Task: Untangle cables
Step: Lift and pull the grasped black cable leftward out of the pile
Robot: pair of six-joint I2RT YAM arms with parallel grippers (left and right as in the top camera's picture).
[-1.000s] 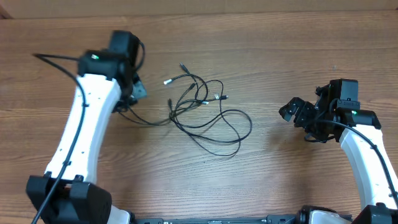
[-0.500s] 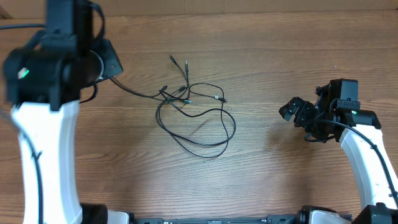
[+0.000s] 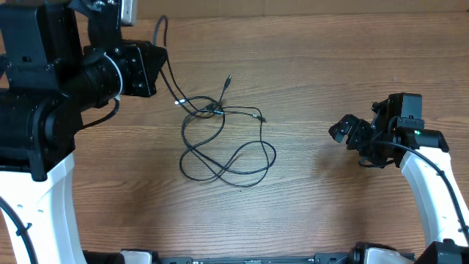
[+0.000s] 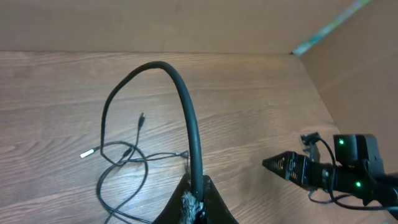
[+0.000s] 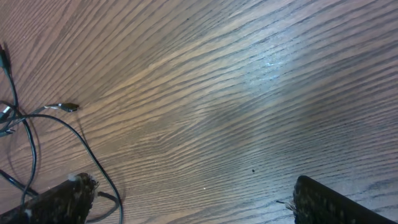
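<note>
My left gripper (image 4: 193,200) pinches one end of the cables (image 4: 186,106) — it arcs upward. My right gripper (image 5: 191,186) stands spread wide.

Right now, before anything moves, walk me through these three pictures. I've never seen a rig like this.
The machine is two robot arms, left and right, at a wooden table. The wide picture looks straight down from above; the other two come from a small camera on each wrist. On the table lies a loose tangle of thin black cables with small plugs. The left tool, the two-finger pincer at that arm's end, is shut on one cable, which arches up and runs down into the tangle. The right tool stands open, off to the side, holding nothing.
</note>
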